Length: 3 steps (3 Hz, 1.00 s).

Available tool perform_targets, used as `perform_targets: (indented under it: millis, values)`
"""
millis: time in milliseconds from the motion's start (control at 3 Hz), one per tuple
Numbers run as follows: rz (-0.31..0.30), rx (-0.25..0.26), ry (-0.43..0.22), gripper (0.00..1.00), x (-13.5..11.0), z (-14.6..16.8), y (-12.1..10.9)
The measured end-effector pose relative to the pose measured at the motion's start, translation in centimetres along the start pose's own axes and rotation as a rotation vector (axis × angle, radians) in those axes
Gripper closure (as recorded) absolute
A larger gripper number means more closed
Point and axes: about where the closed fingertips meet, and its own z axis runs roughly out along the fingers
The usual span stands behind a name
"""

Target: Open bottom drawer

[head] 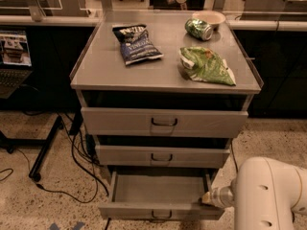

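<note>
The bottom drawer [158, 191] of the grey cabinet stands pulled out, its plain grey inside showing and its small dark loop handle [161, 216] at the front panel's centre. My gripper [207, 198] sits at the drawer's front right corner, at the end of the white arm [268, 195] that enters from the lower right. Only its tip shows against the drawer's right side wall.
Above are the middle drawer [162, 155] and top drawer [164, 122], both closed. On the cabinet top [163, 71] lie a dark chip bag [136, 43], a green chip bag [206, 65], a green can [199, 28] and a bowl [208, 17]. Cables [72, 162] and a stand leg [41, 152] lie at left.
</note>
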Motion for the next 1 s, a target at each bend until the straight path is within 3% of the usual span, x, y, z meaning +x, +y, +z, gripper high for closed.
perform_targets:
  millis: [1000]
  values:
    - [0.063,-0.028,0.029,1.0,2.1,0.2,-0.8]
